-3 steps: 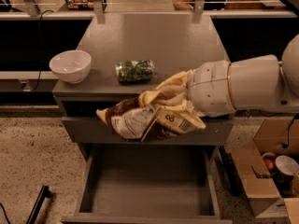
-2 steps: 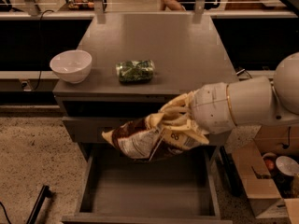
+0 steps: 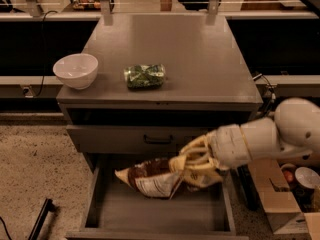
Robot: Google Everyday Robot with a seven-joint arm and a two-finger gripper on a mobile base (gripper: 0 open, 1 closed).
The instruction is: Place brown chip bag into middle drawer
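Note:
My gripper (image 3: 192,166) reaches in from the right on a white arm and is shut on the brown chip bag (image 3: 150,178). The bag is dark brown with a tan end and a white printed panel. It lies sideways, held low over the open middle drawer (image 3: 155,214), the cabinet's lowest tray, pulled out toward the camera. The bag hangs just above the drawer's back part; I cannot tell whether it touches the floor.
On the grey cabinet top (image 3: 200,59) stand a white bowl (image 3: 75,70) at the left and a green can on its side in the middle. A cardboard box (image 3: 280,199) with items sits on the floor at the right. A closed drawer (image 3: 130,136) is above.
My gripper has moved down with the chip bag, from level with the cabinet's front edge to just over the open drawer.

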